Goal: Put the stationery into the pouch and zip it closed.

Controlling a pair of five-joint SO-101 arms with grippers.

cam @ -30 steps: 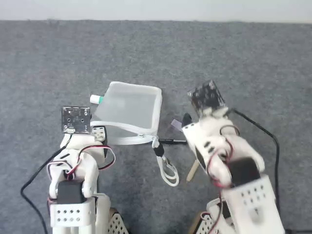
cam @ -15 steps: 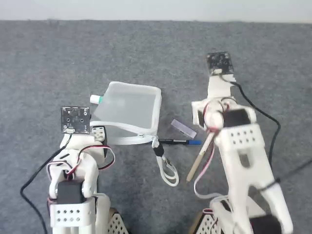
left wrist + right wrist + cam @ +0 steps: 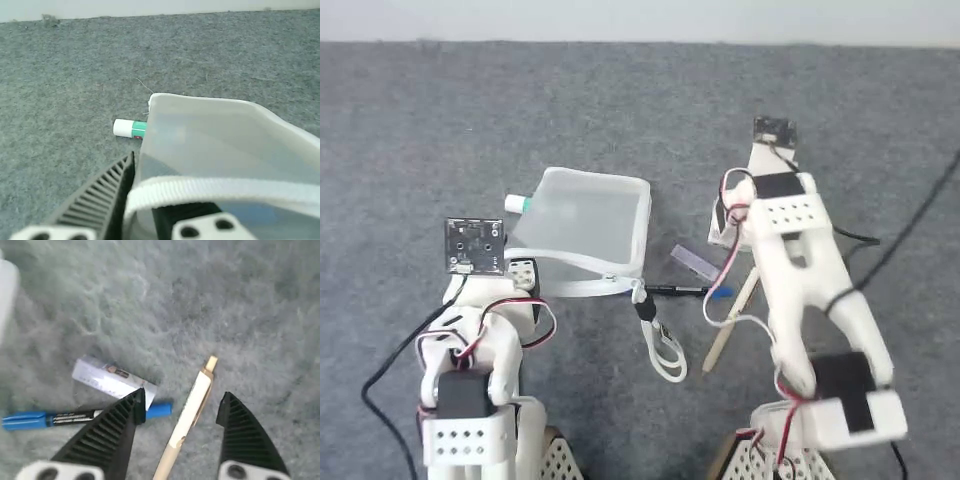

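1. Work surface. The grey carpet-textured tabletop (image 3: 440,120) carries all items.

2. Left jaws. My left jaws are closed on the white woven zip band of the translucent white pouch (image 3: 590,225), at the pouch edge nearest my arm bases. In the left wrist view the band runs across both jaws, and the pouch body extends away from them. The pouch mouth is unzipped along this band.

3. Right jaws. My right jaws stand open and grip nothing. In the right wrist view they point down at the tabletop, with one jaw on each side of the cream-coloured slim pen (image 3: 187,412). I cannot tell whether the jaw tips touch the surface.

4. Stationery positions.
- The green-and-white cylindrical glue stick (image 3: 518,203) lies on the tabletop at the far corner of the pouch, with its green end against the pouch edge and its white cap pointing away.
- The blue-and-black marker pen (image 3: 690,291) lies just beside the zip-end corner of the pouch. Its blue tip is near the cream pen but apart from it.
- The small clear rectangular ruler piece (image 3: 697,264) lies just beyond the marker, between the pouch and my right arm.
- The cream pen lies at an angle, nearer to my arm bases than the marker.

5. Pouch attachment. A white looped wrist strap (image 3: 667,355) with a black pull trails from the zip end.
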